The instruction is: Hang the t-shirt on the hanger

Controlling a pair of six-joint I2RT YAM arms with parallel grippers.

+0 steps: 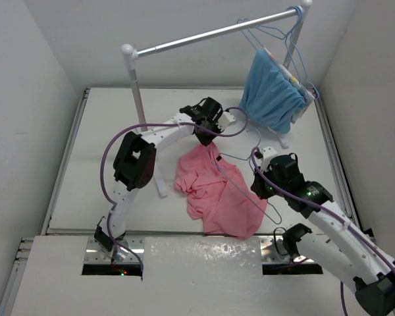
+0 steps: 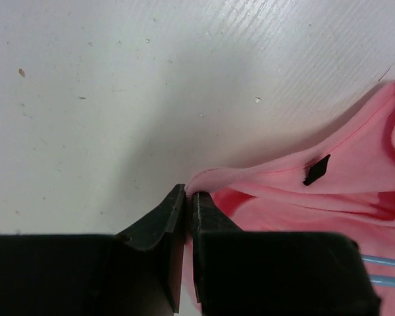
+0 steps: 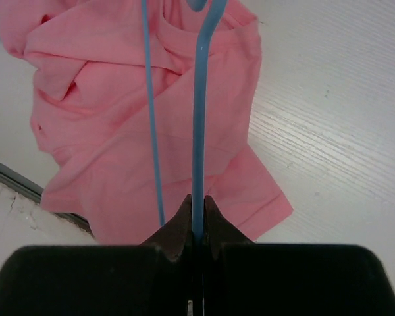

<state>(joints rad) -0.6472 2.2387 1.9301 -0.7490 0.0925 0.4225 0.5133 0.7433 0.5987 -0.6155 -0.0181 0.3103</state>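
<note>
Although the left fingers (image 2: 170, 220) pinch the collar of the t-shirt (image 1: 217, 192), crumpled mid-counter (image 1: 99, 171), and the right fingers (image 3: 179, 225) clamp the hanger (image 3: 199, 118) lying over it, nothing looks threaded yet.

No readable text, brand, number or sign in any view. Only a small black tag (image 2: 316, 170) at the collar of the salmon-pink cloth t-shirt (image 2: 355, 197), showing no legible lettering.
</note>
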